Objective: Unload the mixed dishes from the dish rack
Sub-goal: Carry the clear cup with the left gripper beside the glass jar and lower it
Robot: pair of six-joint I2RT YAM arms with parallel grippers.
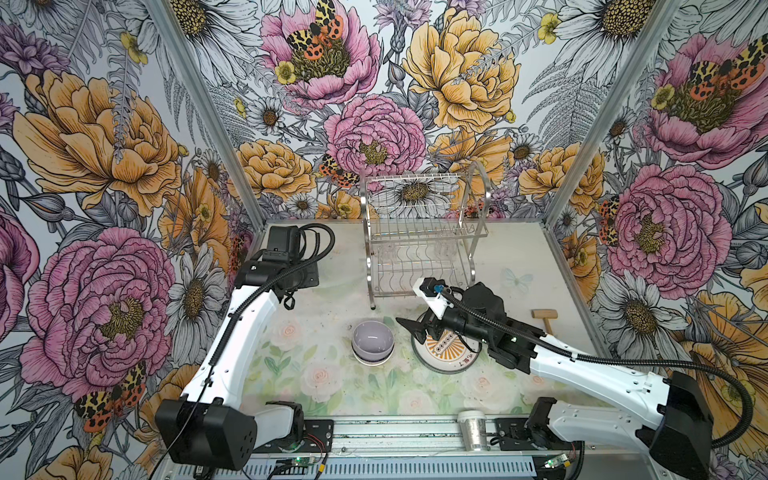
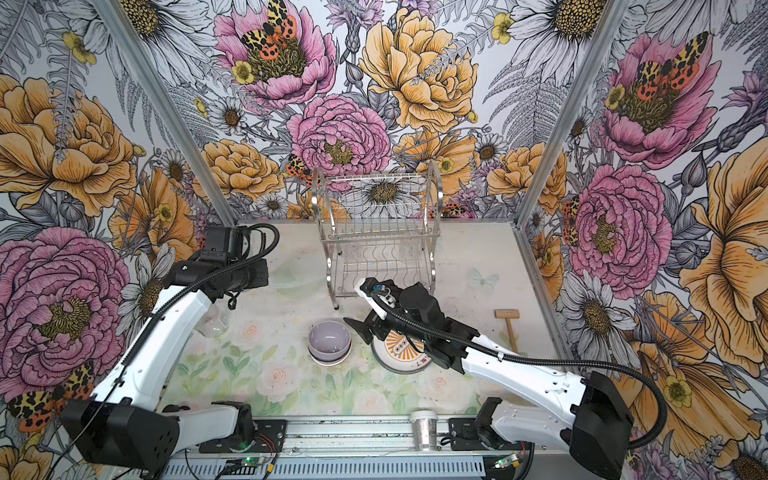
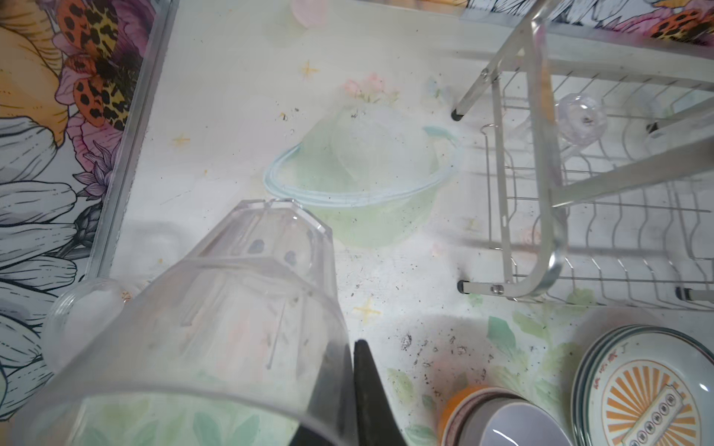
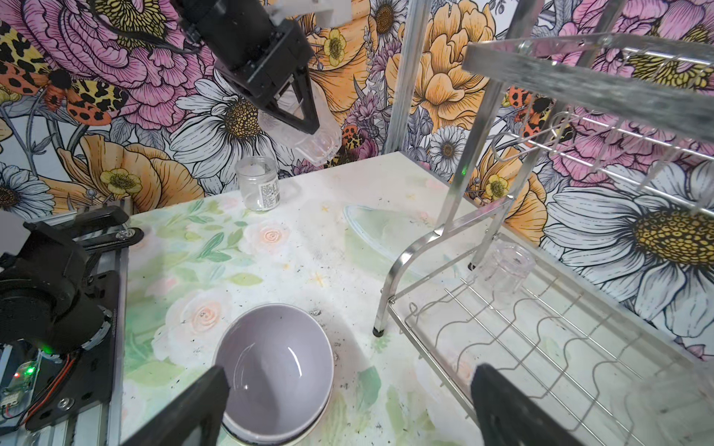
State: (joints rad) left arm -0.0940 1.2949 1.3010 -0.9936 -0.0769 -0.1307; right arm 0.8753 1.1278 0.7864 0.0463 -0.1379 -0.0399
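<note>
Your left fingers (image 4: 307, 116) are clamped on the rim of a clear glass (image 4: 318, 144) — one finger inside and one outside, as far as the left wrist view shows. The glass hangs tilted in the air over the bench (image 1: 332, 270), out at 9 o'clock, with its base pointing down and away. A jar (image 4: 257, 189) stands on the bench just beside and below it.

I think the step now is to put the glass down. Tip it until the base is flat, then go down slowly. Pick a bare spot near the jar but not touching it, because clear things are hard to see and easy to knock over. Hold tight until the base sits on the bench. Then let go gently and lift straight up, so the inside finger does not pull the glass over.

Your right fingers (image 4: 201, 405) are wide apart and hold nothing. They hover between the bowls (image 1: 372, 340) and the plates (image 1: 444, 353), near the middle. The rack (image 1: 428, 237) is at 12 o'clock, and a rack glass (image 4: 510, 266) sits on its lower shelf — a good next job for the right arm, I think.
</note>
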